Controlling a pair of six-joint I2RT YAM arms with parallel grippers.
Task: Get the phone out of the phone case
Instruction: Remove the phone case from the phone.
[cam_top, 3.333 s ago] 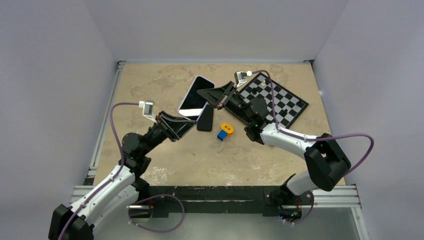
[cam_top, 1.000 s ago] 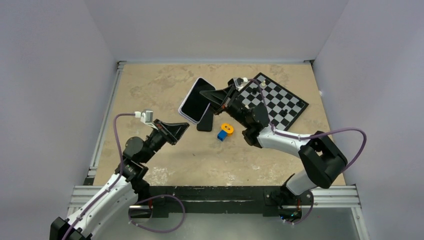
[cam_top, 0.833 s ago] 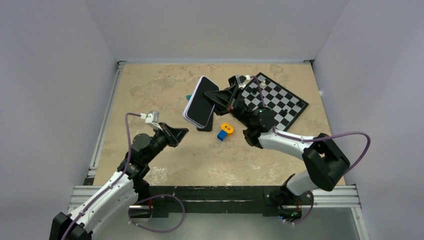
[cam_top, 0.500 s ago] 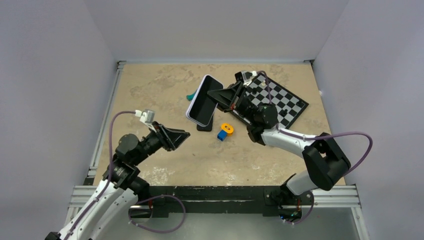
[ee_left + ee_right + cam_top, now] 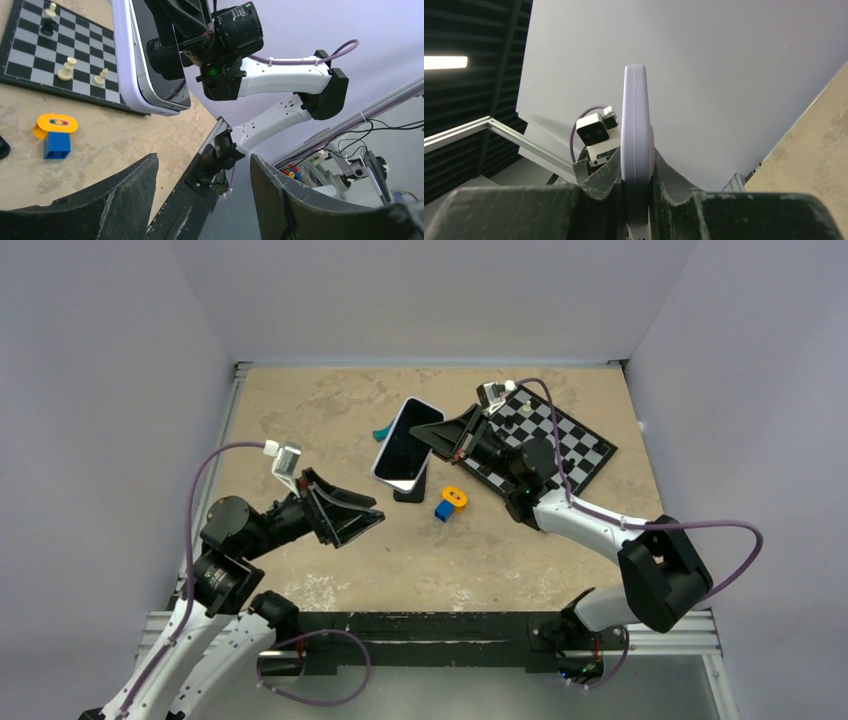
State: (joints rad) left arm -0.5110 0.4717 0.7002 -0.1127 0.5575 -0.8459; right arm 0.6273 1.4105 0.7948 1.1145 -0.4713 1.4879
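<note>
The phone (image 5: pixel 400 450), dark screen up, sits in a lavender phone case (image 5: pixel 421 403) and is held tilted above the table. My right gripper (image 5: pixel 425 433) is shut on its right edge. In the right wrist view the cased phone (image 5: pixel 636 115) stands edge-on, pinched between both fingers. The left wrist view shows the case rim (image 5: pixel 122 60) and the screen (image 5: pixel 142 45) from below. My left gripper (image 5: pixel 360 520) hovers open and empty to the near left of the phone, apart from it; its fingertips (image 5: pixel 150 165) frame the table edge and part of my right arm.
A flat black slab (image 5: pixel 410 490) lies on the table under the phone. An orange-and-blue toy block (image 5: pixel 450 502) sits just right of it. A chessboard (image 5: pixel 585 445) with a few pieces lies at the back right. A teal bit (image 5: pixel 381 432) shows left of the phone.
My left gripper has gone from shut to open and pulled back toward the near left. The right gripper kept its hold, tilting the cased phone and shifting it slightly right.
</note>
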